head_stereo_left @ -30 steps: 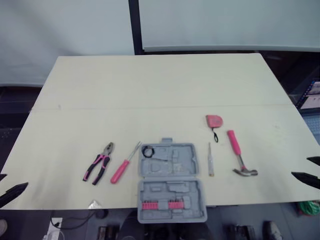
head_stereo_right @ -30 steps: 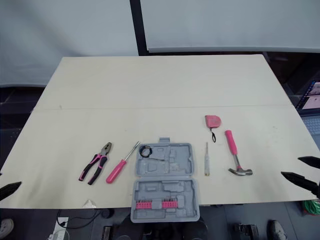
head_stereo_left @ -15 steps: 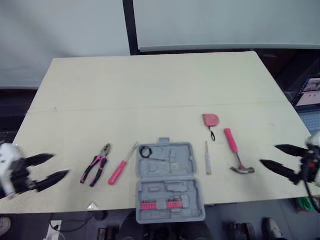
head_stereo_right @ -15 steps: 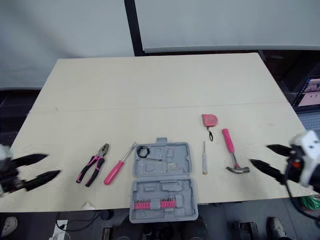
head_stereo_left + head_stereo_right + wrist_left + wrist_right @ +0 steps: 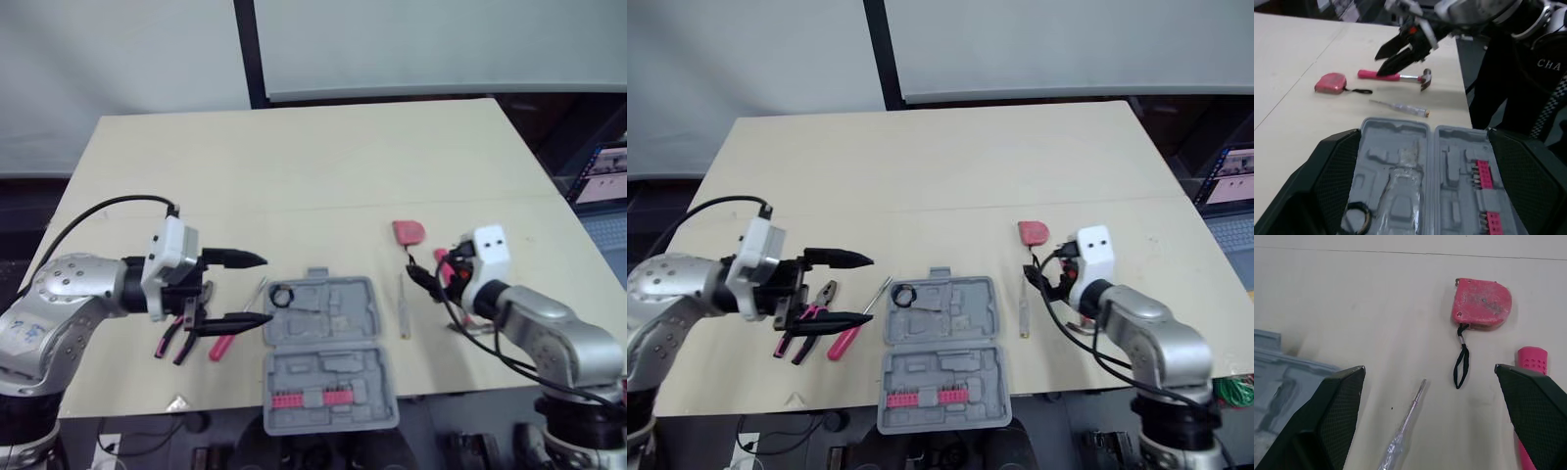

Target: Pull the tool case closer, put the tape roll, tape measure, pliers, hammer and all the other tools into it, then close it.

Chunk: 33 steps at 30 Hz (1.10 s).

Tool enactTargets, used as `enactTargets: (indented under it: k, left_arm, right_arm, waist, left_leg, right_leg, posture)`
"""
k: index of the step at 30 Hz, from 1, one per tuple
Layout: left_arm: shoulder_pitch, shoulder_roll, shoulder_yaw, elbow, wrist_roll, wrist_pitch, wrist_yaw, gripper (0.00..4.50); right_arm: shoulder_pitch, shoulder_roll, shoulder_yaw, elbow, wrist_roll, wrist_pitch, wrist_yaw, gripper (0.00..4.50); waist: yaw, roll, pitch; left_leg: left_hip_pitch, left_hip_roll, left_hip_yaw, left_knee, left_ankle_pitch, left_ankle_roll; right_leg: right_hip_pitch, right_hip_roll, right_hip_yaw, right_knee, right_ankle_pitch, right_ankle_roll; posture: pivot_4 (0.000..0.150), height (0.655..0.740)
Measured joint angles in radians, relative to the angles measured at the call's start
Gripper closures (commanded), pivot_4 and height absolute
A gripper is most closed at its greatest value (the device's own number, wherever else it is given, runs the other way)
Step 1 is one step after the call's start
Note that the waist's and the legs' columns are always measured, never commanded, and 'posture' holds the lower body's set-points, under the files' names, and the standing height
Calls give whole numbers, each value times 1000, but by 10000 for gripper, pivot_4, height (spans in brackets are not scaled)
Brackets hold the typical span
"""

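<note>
The grey tool case [image 5: 328, 354] lies open at the table's front edge, a black tape roll [image 5: 285, 296] in its far half and pink bits [image 5: 305, 399] in its near half. My left gripper [image 5: 253, 290] is open just left of the case, above the pliers [image 5: 174, 343] and the pink screwdriver [image 5: 228, 341]. To the right of the case are a thin screwdriver [image 5: 403, 305], a pink tape measure [image 5: 409, 230] and the hammer [image 5: 1396, 76]. My right gripper [image 5: 426, 272] is open over the hammer's handle [image 5: 1532, 357], its fingers [image 5: 1327, 416] pointing toward the case.
The case's near half hangs over the table's front edge [image 5: 118, 406]. A small scrap [image 5: 179, 401] lies at the front left. A laptop [image 5: 607, 171] sits beyond the table's right side. The far half of the table [image 5: 294, 157] is bare.
Both arms have swung in from the table's sides toward the middle. The left gripper now hangs over the pliers, the right over the hammer. The tools and case lie as before.
</note>
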Motion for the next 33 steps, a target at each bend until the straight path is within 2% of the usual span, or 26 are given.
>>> enactTargets:
  k: [5, 12, 13, 15, 24, 26, 27, 28, 29, 33]
  left_arm:
    - [-85, -71, -69, 59, 28, -24, 17, 528]
    - [-133, -95, -110, 75, 53, -47, 8, 528]
    - [-138, -102, -114, 76, 56, -51, 8, 0]
    - [-139, -107, -125, 81, 61, -56, 8, 0]
    - [-153, -123, -136, 104, 89, -71, 17, 0]
    - [-153, -128, -136, 104, 93, -74, 18, 0]
    - [-153, -130, -136, 105, 94, -74, 19, 0]
    - [-153, -133, -136, 105, 95, -75, 21, 0]
    - [-153, -137, -136, 106, 96, -75, 21, 0]
    - [-157, -144, -141, 106, 102, -79, 22, 0]
  right_arm:
    - [-85, 58, 53, 172, -92, -85, -49, 0]
    - [-180, 97, 86, 390, -184, -206, -60, 0]
    - [-190, 104, 90, 419, -196, -224, -60, 5289]
    - [-208, 113, 110, 470, -215, -260, -59, 11518]
    - [-255, 141, 113, 609, -253, -350, -59, 11518]
    - [-256, 143, 113, 634, -258, -363, -60, 17803]
    - [-258, 144, 112, 641, -264, -369, -61, 19310]
    - [-265, 144, 109, 654, -266, -373, -61, 25435]
    - [-269, 144, 107, 660, -266, -375, -61, 28690]
    - [-287, 158, 98, 690, -266, -390, -61, 28690]
  waist:
    - [0, 0, 0]
    - [-4, 0, 0]
    - [-4, 0, 0]
    - [-3, 0, 0]
    - [-3, 0, 0]
    - [-3, 0, 0]
    - [-3, 0, 0]
    - [-3, 0, 0]
    - [-3, 0, 0]
    - [-5, 0, 0]
  left_leg:
    - [-2, 0, 1, 0, 0, 1]
    - [-2, 0, 2, 1, 2, 1]
    - [-1, 0, 2, 1, 2, 1]
    - [-1, 0, 2, 1, 2, 1]
    - [-2, 0, 2, 1, 2, 1]
    - [-2, 0, 2, 1, 2, 1]
    - [-2, 0, 2, 1, 2, 1]
    - [-1, 0, 2, 1, 2, 1]
    - [-1, 0, 2, 1, 2, 1]
    - [-1, 0, 2, 1, 3, 1]
  right_leg:
    - [-2, 1, 0, 1, 0, 0]
    - [-2, 1, 0, 6, 0, 0]
    - [-2, 1, 0, 6, 0, 0]
    - [-2, 1, 0, 6, 0, 0]
    - [-2, 1, 0, 6, 0, 0]
    - [-2, 1, 0, 7, 0, 0]
    - [-2, 1, 0, 7, 0, 0]
    - [-2, 1, 0, 7, 0, 0]
    - [-2, 1, 0, 7, 0, 0]
    - [-2, 1, 0, 7, 0, 0]
  posture:
    - [1500, 7278]
    - [1500, 7278]
    - [1500, 7278]
    - [1500, 7278]
    - [1500, 7278]
    - [1500, 7278]
    - [1500, 7278]
    - [1500, 7278]
    - [1500, 7278]
    - [1500, 7278]
